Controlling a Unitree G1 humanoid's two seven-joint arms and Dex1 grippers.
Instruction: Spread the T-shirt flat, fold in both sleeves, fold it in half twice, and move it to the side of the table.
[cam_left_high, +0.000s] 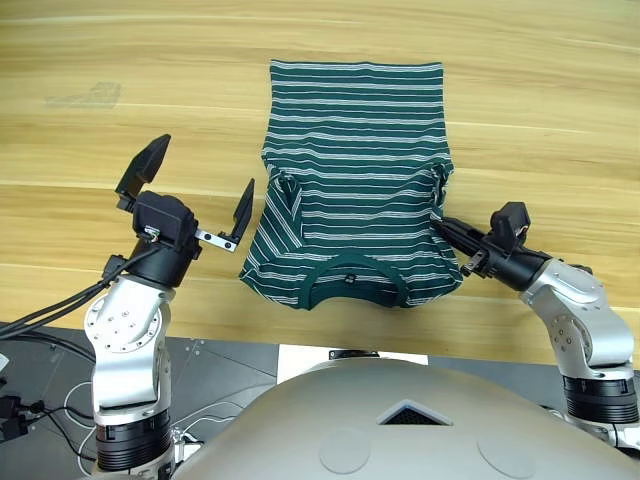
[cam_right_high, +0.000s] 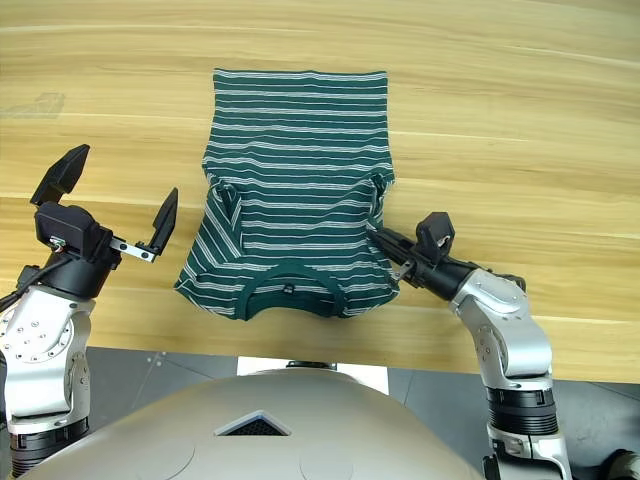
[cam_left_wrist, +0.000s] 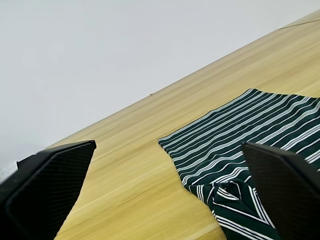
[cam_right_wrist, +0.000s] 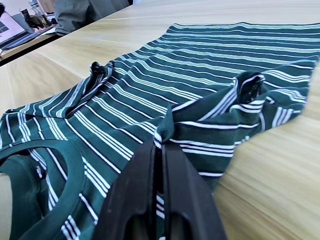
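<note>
Hands flank one striped T-shirt (cam_left_high: 350, 150) on the table (cam_left_high: 560, 110): right hand (cam_left_high: 440, 225) clamped on its edge, left hand (cam_left_high: 200, 178) spread apart.

Bright, even light lies over the T-shirt (cam_left_high: 355, 180); the cloth throws only a thin, soft shadow along its edges onto the table (cam_left_high: 120, 150); the pale wood beyond the T-shirt's hem carries a mild sheen; the bunched folds at its sleeves hold small dark creases.

The T-shirt (cam_left_high: 355, 150) edge inside the right gripper (cam_right_wrist: 159, 150) is visibly pinched.
</note>
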